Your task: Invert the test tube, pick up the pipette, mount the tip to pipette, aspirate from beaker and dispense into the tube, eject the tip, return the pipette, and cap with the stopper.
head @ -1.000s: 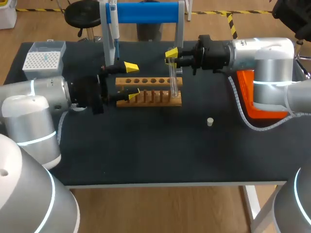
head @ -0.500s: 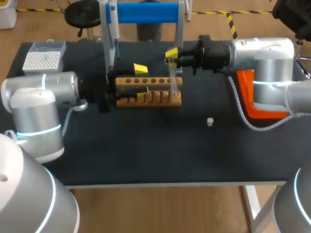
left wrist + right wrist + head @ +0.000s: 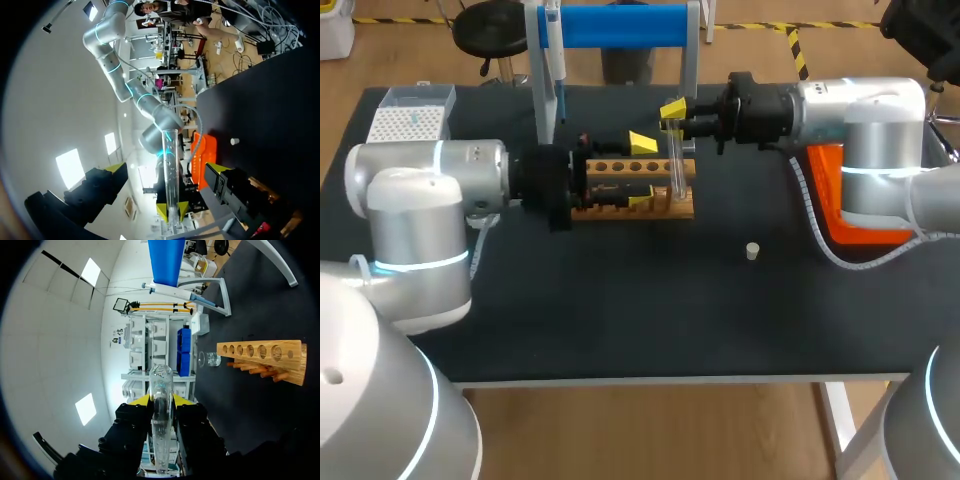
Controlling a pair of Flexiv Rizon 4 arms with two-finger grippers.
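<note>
My right gripper [image 3: 674, 110] is shut on the top of a clear test tube [image 3: 676, 165], which hangs upright at the right end of the wooden rack [image 3: 672, 208]. The right wrist view shows the tube [image 3: 161, 425] clamped between the yellow tips. My left gripper [image 3: 641, 172] is open over the rack, just left of the tube. In the left wrist view the tube [image 3: 170, 170] stands between my wide-open fingers [image 3: 235, 185] without touching them. The pipette [image 3: 555, 60] hangs on the blue stand [image 3: 620, 25]. The small white stopper [image 3: 752, 250] lies on the mat.
A tip box [image 3: 405, 115] sits at the back left. An orange tray [image 3: 840, 215] lies at the right under my right arm. A glass beaker [image 3: 210, 359] stands beyond the rack [image 3: 260, 357] in the right wrist view.
My left arm has slid right along the rack, bringing its open fingers up to the tube. The right arm and the tube have kept still.
</note>
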